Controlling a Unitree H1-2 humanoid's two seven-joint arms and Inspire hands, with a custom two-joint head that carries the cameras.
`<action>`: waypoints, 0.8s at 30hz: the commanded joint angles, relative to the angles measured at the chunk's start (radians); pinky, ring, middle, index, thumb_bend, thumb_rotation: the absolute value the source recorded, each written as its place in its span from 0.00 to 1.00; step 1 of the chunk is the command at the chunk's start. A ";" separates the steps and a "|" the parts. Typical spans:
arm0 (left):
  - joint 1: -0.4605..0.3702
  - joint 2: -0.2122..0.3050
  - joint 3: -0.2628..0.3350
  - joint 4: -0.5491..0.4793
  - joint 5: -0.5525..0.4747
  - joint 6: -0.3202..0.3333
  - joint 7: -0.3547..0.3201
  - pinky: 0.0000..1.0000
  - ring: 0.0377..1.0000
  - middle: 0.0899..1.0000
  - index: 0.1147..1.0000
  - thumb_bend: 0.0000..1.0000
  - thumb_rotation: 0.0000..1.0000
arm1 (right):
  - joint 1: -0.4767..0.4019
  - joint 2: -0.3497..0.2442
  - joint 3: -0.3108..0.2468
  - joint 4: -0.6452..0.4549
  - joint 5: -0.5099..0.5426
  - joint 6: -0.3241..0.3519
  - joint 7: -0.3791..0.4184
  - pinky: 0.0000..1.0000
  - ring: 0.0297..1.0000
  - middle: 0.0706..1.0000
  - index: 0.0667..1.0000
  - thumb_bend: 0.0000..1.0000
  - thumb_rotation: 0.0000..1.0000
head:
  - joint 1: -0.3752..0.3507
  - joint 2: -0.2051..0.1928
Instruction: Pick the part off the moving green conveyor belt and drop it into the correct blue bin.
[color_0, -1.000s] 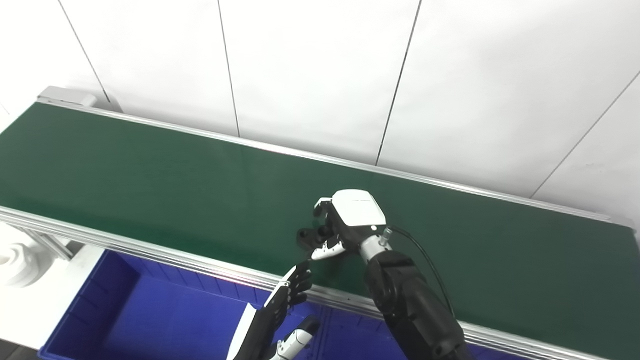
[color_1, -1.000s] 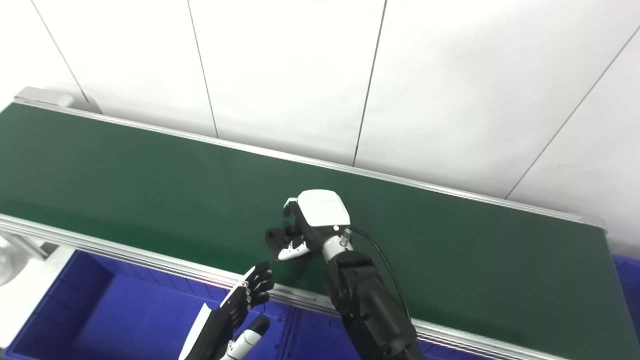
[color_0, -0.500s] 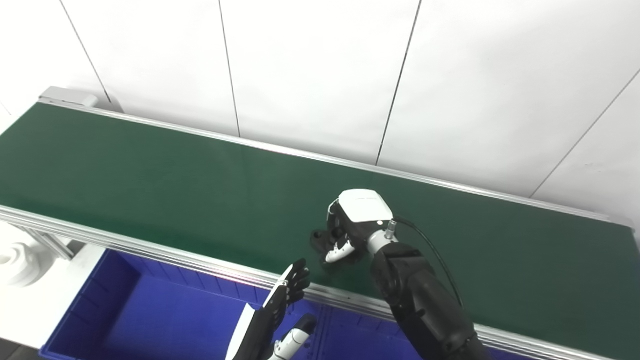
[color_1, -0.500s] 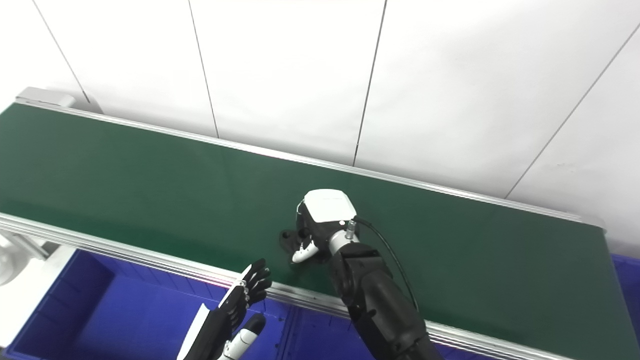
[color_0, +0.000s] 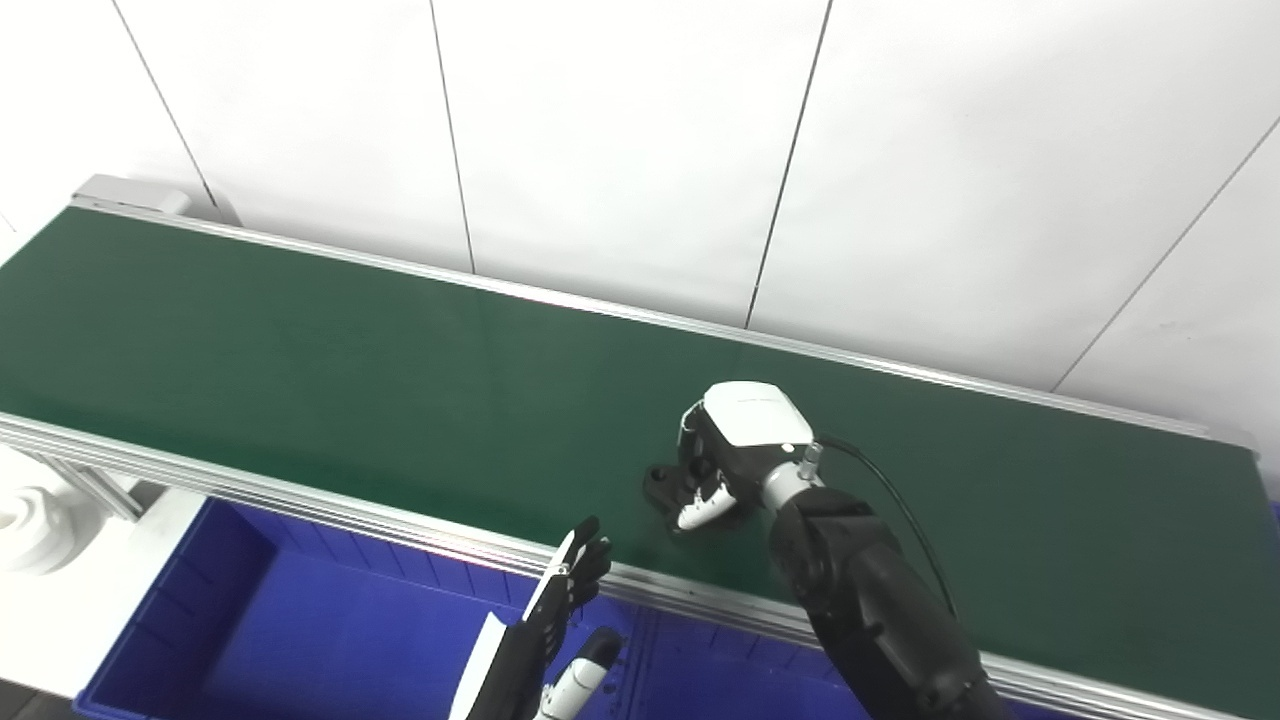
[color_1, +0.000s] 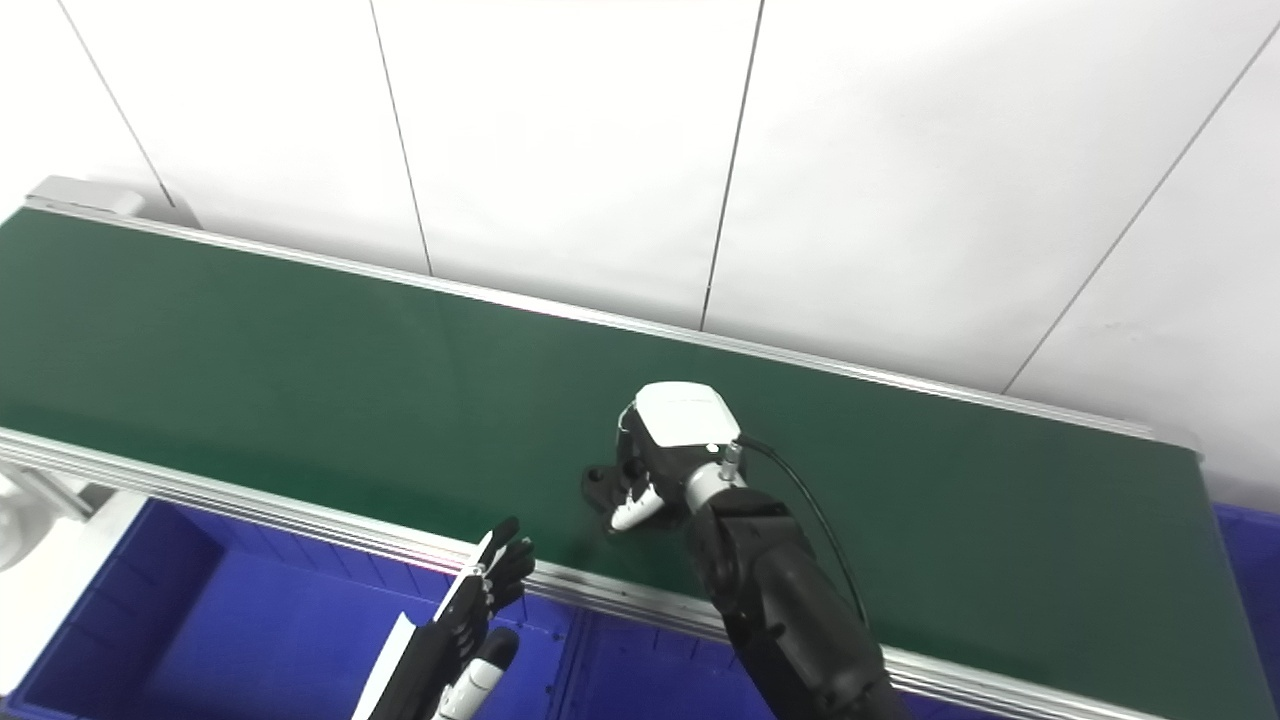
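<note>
Running slantwise across both views, the green conveyor belt (color_0: 300, 340) has a silver rail (color_0: 300, 495) along its near edge and white wall panels (color_0: 620, 150) behind it. Below the rail sits a blue bin (color_0: 300, 620), with a second blue bin (color_1: 1245, 560) just showing past the belt's right end. A white object (color_0: 25, 510) shows at the left edge, cropped. A black cable (color_0: 900, 500) loops from the right wrist over the belt.

The small black part (color_0: 662, 485) lies on the belt, toward its near side, right of the middle. The right robot hand (color_0: 730, 455) is down over it, fingers curled around its right end; the part's left end sticks out past the white-tipped thumb (color_0: 693, 517). The grip looks closed on the part, though the contact itself is hidden under the palm. The left robot hand (color_0: 540, 640) is raised over the near bin, fingers straight and spread, holding nothing.

Against one second ago, the right robot hand and the part sit farther right along the belt, and the fingers have drawn in tighter. The left robot hand has stayed about where it was.
</note>
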 joint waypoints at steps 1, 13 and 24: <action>0.014 -0.029 -0.025 -0.032 -0.011 -0.026 0.006 0.93 0.93 0.94 0.98 0.50 0.89 | 0.002 -0.031 0.003 -0.092 0.018 -0.038 0.043 0.23 0.29 0.36 0.45 0.51 0.14 | -0.016 0.004; 0.000 0.019 0.017 -0.055 -0.047 -0.011 -0.014 0.95 0.93 0.94 1.00 0.54 0.97 | 0.106 -0.250 -0.018 -0.556 0.059 -0.125 0.284 0.21 0.26 0.33 0.45 0.50 0.14 | -0.134 0.031; -0.020 0.082 0.065 -0.134 -0.094 0.054 -0.050 0.92 0.91 0.94 1.00 0.54 0.99 | 0.315 -0.250 0.015 -0.745 -0.010 -0.148 0.448 0.12 0.15 0.21 0.45 0.52 0.13 | -0.269 0.085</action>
